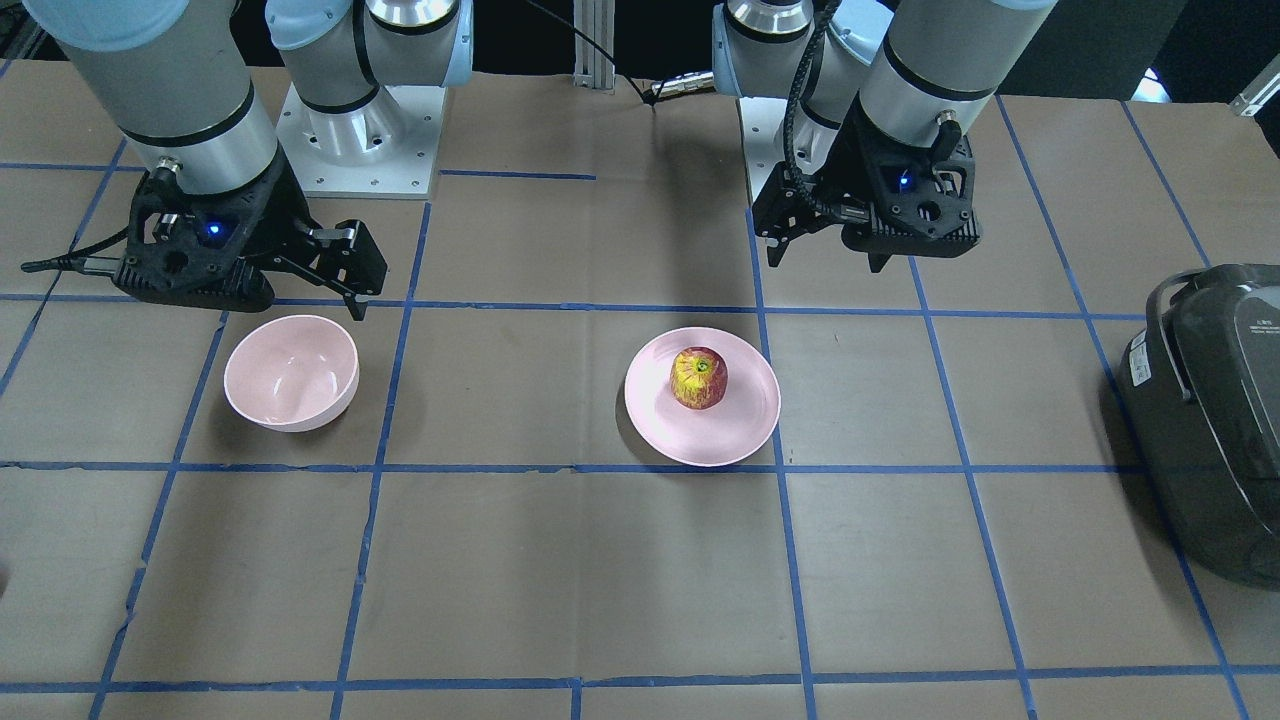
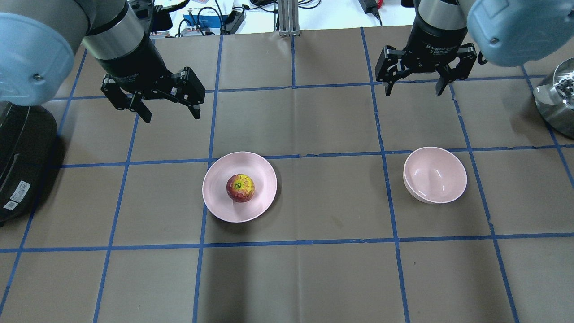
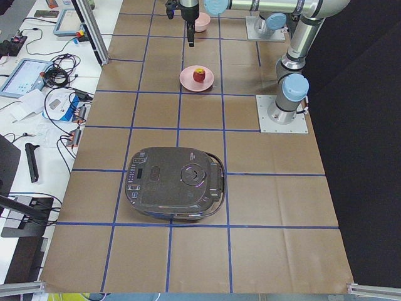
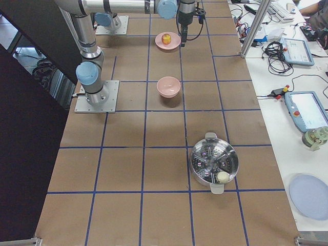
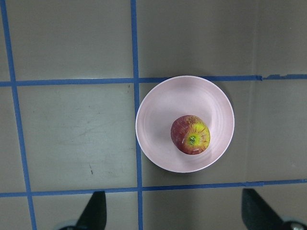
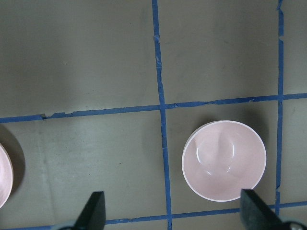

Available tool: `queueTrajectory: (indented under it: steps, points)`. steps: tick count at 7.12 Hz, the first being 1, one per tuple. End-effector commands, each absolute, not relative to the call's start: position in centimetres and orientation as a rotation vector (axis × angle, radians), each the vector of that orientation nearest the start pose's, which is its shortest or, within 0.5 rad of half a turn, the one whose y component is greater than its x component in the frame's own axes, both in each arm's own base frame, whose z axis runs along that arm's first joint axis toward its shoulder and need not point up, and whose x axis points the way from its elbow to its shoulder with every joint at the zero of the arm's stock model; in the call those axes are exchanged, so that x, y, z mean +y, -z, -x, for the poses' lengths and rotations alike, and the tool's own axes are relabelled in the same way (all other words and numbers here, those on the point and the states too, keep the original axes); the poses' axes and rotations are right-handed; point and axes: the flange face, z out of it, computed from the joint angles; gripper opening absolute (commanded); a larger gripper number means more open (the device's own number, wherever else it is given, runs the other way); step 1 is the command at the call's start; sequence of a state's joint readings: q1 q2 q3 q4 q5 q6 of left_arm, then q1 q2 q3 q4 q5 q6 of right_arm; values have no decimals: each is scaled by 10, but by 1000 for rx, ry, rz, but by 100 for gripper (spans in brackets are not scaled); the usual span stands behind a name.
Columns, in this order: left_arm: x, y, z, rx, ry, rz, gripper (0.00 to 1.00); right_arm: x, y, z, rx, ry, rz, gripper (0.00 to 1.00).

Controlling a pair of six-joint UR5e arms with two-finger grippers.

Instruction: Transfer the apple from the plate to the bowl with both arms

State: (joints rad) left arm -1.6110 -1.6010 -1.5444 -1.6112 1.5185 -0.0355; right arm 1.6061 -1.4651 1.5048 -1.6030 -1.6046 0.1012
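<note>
Overhead, the left gripper (image 2: 171, 114) is held spread wide and empty above the table (image 2: 314, 278), on the far side of the plate (image 2: 262, 179) and apart from it. The right gripper (image 2: 415, 89) is likewise held spread and empty, raised on the far side of the bowl (image 2: 450, 188). The apple (image 2: 240, 187) is seated near the plate's middle, stem dimple up, clear of both grippers. The bowl is set well apart from the plate, toward the robot's right. A dark cooker (image 2: 18, 157) is seen at the table's left end and a steel pot (image 2: 556, 98) at its right.
</note>
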Motion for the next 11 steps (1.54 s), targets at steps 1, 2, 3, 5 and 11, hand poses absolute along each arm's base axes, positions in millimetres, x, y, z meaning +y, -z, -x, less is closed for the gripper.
queueTrajectory:
  steps: [1,2,3,5,11]
  points:
    - [-495,-480,159,3191,-77,-8,100,-531,-469,-149,3174,-11,-102,100]
    - [-499,-471,162,3192,-107,3,100,-532,-468,-146,3176,-11,-83,100]
    - [-507,-453,170,3198,-98,-29,100,-536,-460,-126,3196,-52,-75,100]
    - [-505,-433,179,3256,-91,-270,100,-538,-418,-47,3236,-163,15,100]
    - [-446,-249,241,3071,-189,-871,100,-484,-223,45,3166,-220,46,99]
